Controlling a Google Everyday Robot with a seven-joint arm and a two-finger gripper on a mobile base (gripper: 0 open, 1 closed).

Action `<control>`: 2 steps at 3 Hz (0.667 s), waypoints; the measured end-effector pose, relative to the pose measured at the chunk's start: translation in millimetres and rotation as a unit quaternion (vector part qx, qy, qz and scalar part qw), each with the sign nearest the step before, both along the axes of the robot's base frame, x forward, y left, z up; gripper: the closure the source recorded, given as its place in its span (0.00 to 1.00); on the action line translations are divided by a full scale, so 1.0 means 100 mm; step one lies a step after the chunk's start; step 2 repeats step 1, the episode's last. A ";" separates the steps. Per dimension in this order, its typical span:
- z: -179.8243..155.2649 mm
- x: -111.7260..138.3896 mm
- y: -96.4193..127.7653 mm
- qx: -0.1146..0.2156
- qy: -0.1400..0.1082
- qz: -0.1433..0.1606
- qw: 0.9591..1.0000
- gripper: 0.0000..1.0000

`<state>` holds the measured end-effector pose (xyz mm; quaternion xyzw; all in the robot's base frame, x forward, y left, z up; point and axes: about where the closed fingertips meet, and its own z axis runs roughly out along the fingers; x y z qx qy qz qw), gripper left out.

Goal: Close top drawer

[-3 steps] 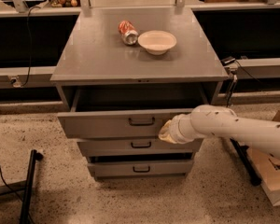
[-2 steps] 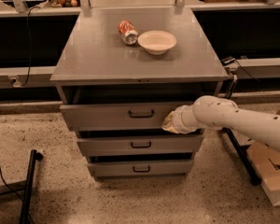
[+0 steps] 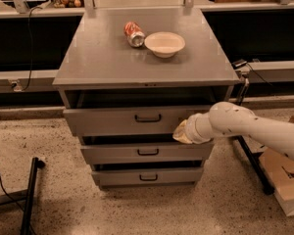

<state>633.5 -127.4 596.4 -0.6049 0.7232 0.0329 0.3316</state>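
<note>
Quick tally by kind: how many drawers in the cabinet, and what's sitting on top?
Drawers: 3 (top drawer, partly open; middle drawer; bottom drawer)
Cans: 1 (red can, on its side)
Bowls: 1 (white bowl)
Total: 5
The gripper is at the top drawer's front, right side.

Warm, fairly dim indoor light falls from above. The grey cabinet top (image 3: 108, 58) carries a soft, broad sheen with faint reflections beneath the bowl (image 3: 164, 44) and the can (image 3: 134, 34), and neither casts a hard shadow. Below the overhang the light drops off sharply: a dark band lies above the top drawer (image 3: 112, 121), with narrower shadow strips under each front. The white arm (image 3: 255, 129) is the brightest surface, shaded along its underside. The gripper (image 3: 183, 132) sits at the right end of the top drawer's front, evenly lit and yellowish. The recesses behind the cabinet are near black, and the speckled floor (image 3: 63, 195) is evenly lit.
</note>
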 end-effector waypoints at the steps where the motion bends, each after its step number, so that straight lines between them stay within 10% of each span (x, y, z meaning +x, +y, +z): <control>1: 0.02 -0.40 0.08 0.035 0.042 -0.017 0.998 1.00; 2: 0.02 -0.40 0.08 0.035 0.042 -0.017 0.998 1.00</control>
